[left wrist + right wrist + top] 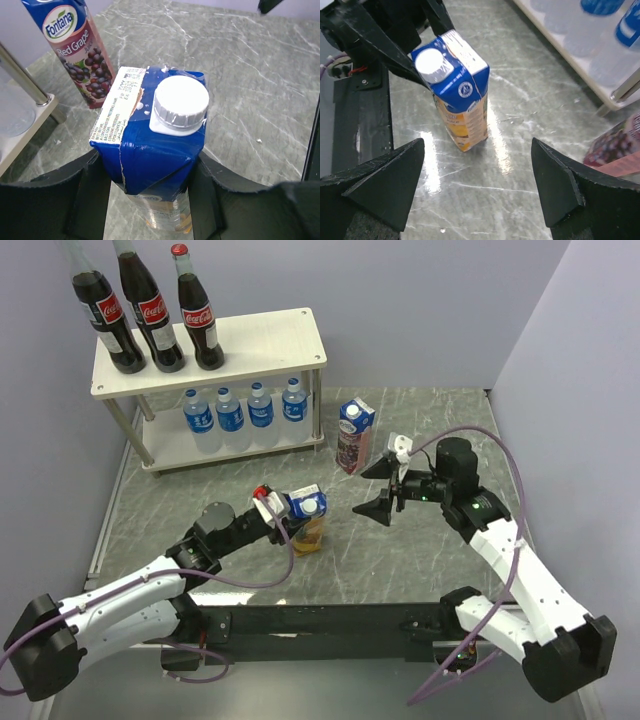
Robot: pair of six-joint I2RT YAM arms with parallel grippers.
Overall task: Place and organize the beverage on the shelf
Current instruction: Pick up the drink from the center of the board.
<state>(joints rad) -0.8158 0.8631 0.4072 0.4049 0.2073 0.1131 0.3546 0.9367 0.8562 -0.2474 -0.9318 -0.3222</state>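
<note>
The left claw (pixel 290 520) is grasping the yellow carton (pixel 308 520). Its two fingers are pressing the carton's sides just under the blue top, and the white cap is pointing up between them. The carton is standing nearly upright in this claw, and its base seems to be resting on the table (pixel 420 560).

The right claw (pixel 378 489) is hanging released, with its jaws spread wide and nothing between them. It is pointing at the yellow carton, which is sitting ahead of its fingertips and apart from them. So the carton is lying between the two claws, gripped by the left one only.

The purple carton (pixel 353 437) is standing upright on the table, beyond the left claw and to its right. It is near the far finger of the right claw and not touching it.

The shelf (pixel 270 335) is standing well beyond the left claw. Three colas (pixel 150 305) are standing at the left end of its top board. Four waters (pixel 245 410) are lining up in a row on its lower board.
</note>
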